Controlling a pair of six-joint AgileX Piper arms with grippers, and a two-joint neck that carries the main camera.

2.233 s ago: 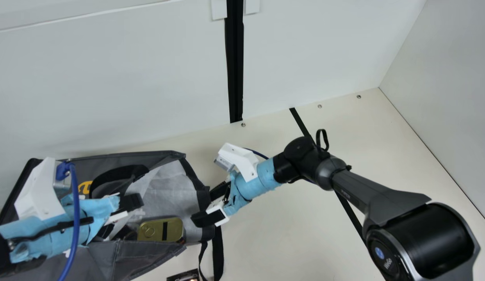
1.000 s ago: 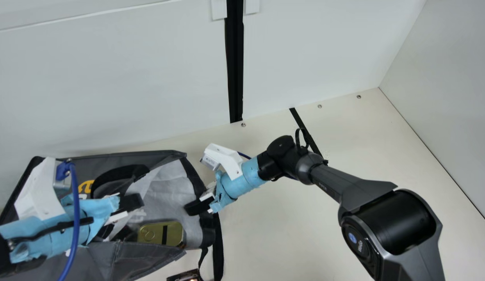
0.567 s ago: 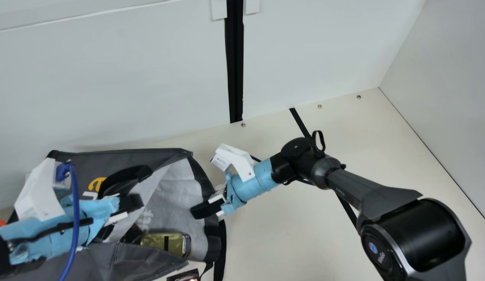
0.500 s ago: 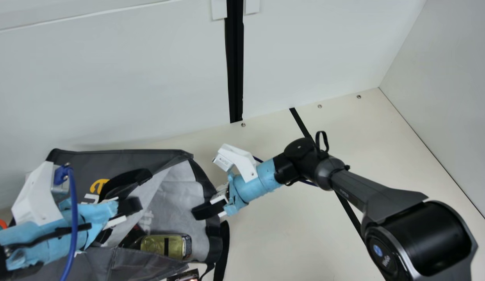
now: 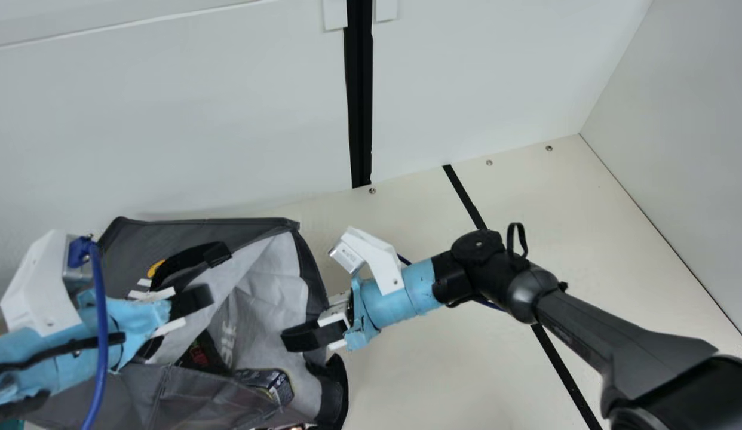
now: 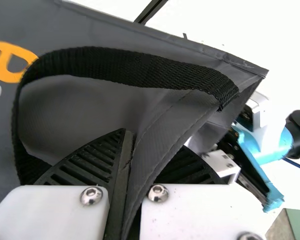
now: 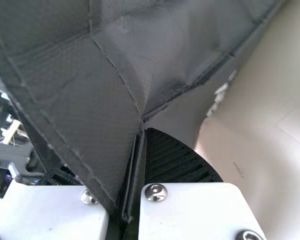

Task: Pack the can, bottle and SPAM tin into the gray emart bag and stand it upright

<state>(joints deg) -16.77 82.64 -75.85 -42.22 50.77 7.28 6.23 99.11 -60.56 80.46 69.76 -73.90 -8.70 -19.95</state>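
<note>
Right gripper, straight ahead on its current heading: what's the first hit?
Probably the pale lining of the gray emart bag, whose folded edge the right gripper already pinches. How far ahead the lining sits is unclear.

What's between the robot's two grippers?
The gray bag, its pale lining showing, lies between the left gripper and the right gripper in the main view.

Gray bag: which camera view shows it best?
The main view: it takes in the gray bag with its open mouth, pale lining and SPAM tin. The left wrist view shows a wall with a black handle and an edge in the left gripper; the right wrist view, creased fabric pinched in the right gripper.
</note>
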